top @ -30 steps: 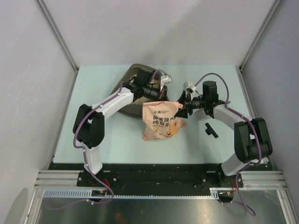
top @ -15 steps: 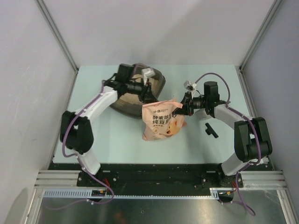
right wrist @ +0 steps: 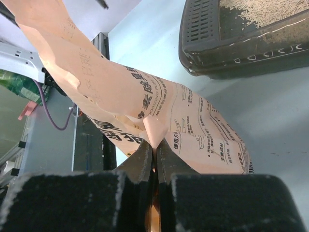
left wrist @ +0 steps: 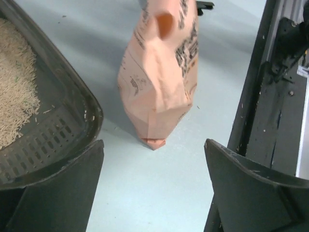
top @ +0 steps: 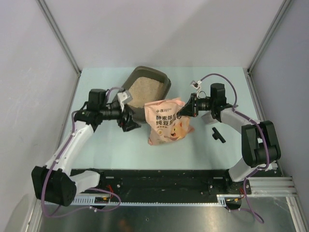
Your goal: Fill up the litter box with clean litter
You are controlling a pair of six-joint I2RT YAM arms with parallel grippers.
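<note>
The dark litter box [top: 163, 83] stands at the back of the table with pale clean litter [top: 141, 90] in it. In front of it a salmon-pink bag [top: 167, 122] stands tilted. My right gripper [top: 183, 113] is shut on the bag's upper right corner, a pinched fold [right wrist: 155, 137] showing between its jaws. My left gripper [top: 132, 123] hangs open just left of the bag, near the box's front rim [left wrist: 91, 113], with nothing between its fingers [left wrist: 63, 193]. The left wrist view shows the bag [left wrist: 159, 82] ahead and the litter [left wrist: 14, 87] on the left.
A small black object [top: 217, 134] lies on the table to the right of the bag. The black frame rail [left wrist: 270, 96] runs along the table's near edge. Grey walls close in the left, right and back sides.
My left gripper opened, let go of the bag's top and drew back to the left, off the litter box. My right gripper shut on the bag's corner.
</note>
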